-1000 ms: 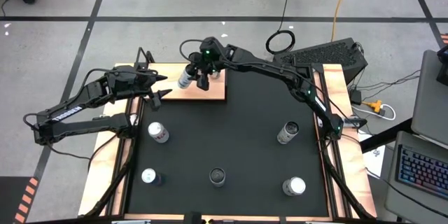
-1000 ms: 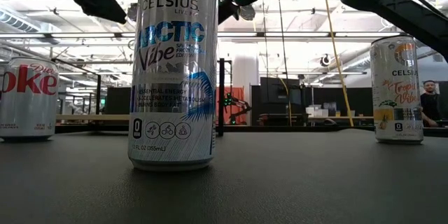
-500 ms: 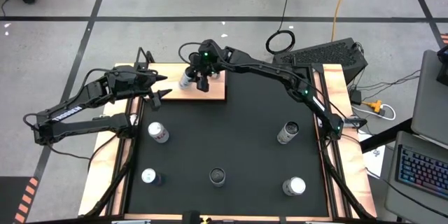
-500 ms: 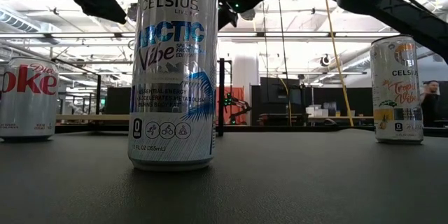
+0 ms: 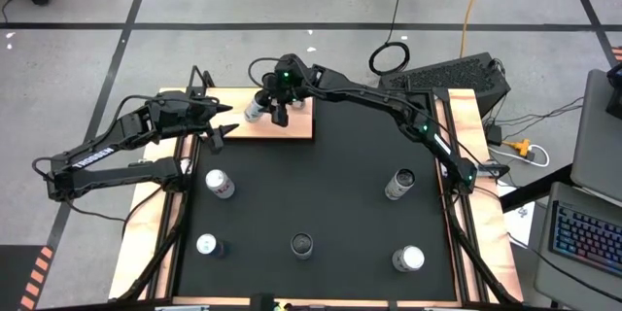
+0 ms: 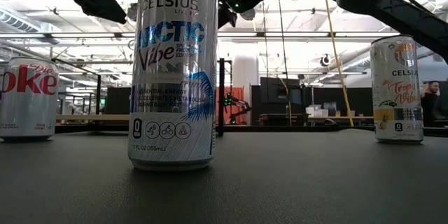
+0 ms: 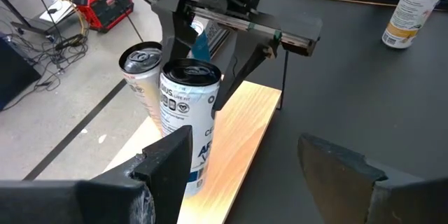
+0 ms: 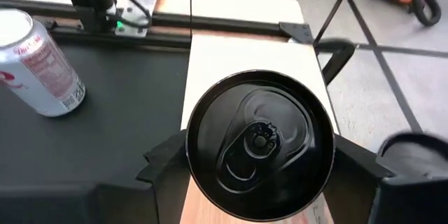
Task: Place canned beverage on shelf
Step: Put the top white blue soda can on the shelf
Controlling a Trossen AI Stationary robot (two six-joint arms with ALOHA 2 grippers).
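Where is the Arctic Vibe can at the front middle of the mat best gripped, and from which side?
I would grip the Arctic Vibe can across its round wall near the top, coming straight down from above. It stands upright on the black mat, apart from the other cans, so there is room on both sides.

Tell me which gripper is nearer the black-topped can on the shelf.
Right. The right gripper straddles the black-topped can from above; the left gripper waits off the shelf's left end.

Your two arms (image 5: 117, 151) are dark, slim and jointed, trailing black cables. The left one carries white lettering, too small to read; the right arm (image 5: 389, 107) shows green lights.
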